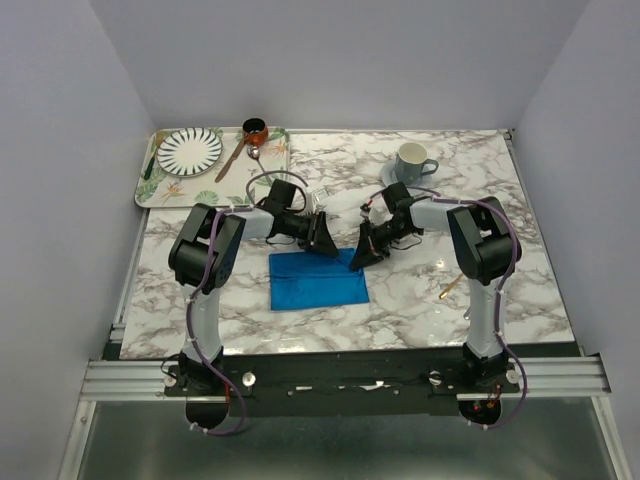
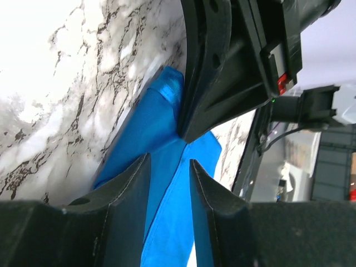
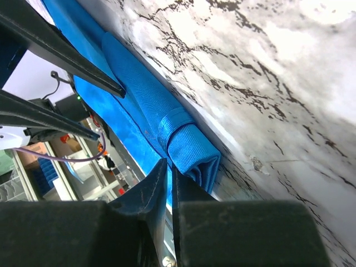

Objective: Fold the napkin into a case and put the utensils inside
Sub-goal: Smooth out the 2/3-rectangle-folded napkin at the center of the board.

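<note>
In the top view a white marble table veined in grey filled the floor of a booth with plain pale walls, and a metal rail ran along the bottom edge. A leaf-printed tray sat at the upper left with a striped plate on it, and a mug stood at the upper right of centre. The napkin lay folded as a blue rectangle at the middle of the frame, and a gold spoon lay well to its right on bare marble. The left gripper and right gripper met over the napkin's upper edge. In the left wrist view the left gripper stood open at a moderate gap with nothing between its fingers. The napkin ran below it from lower centre toward the upper middle, with marble at the left and blurred room fittings at the far right. The right gripper's black body pressed down at the cloth's upper edge. In the right wrist view the right gripper was narrow, its jaws almost together at the napkin's layered corner. I could not tell whether cloth was pinched. Marble filled the right of the frame, and the left gripper's fingers crossed the upper left before a cluttered room.
</note>
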{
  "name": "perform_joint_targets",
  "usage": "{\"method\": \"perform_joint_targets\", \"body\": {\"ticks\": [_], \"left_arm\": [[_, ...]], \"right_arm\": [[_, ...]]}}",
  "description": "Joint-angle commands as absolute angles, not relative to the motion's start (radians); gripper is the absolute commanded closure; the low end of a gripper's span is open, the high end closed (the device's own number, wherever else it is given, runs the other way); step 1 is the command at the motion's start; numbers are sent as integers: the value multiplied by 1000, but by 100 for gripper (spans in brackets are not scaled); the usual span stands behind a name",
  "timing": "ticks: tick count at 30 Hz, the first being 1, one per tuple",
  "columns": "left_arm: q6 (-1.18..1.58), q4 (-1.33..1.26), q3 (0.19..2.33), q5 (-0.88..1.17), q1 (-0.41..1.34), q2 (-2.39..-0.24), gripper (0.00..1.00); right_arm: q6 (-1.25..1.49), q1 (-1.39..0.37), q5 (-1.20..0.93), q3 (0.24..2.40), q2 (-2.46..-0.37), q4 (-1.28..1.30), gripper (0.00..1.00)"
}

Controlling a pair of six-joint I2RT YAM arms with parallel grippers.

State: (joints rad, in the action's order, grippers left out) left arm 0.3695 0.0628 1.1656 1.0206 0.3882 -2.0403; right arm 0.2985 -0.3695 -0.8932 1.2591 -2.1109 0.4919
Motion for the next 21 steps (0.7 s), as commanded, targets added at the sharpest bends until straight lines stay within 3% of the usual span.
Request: {"method": "perform_joint_targets", "body": {"ticks": [1,8,17,21], "left_arm": [[548,-136,1096,1028,376,-2035,58],[506,-125,1012,1035,261,-2098,58],[143,231,1011,1109,66,-2068,54],[-156,603,1095,1095,8,-2083,53]], "right_arm": [[264,-370,-689,1223,-2148,552,84],[264,-370,-649,1203,-2137,560,84],[271,-370,-617,1200,-2143,566,86],[273,-370,-612,1190,-2137,568,86]]}}
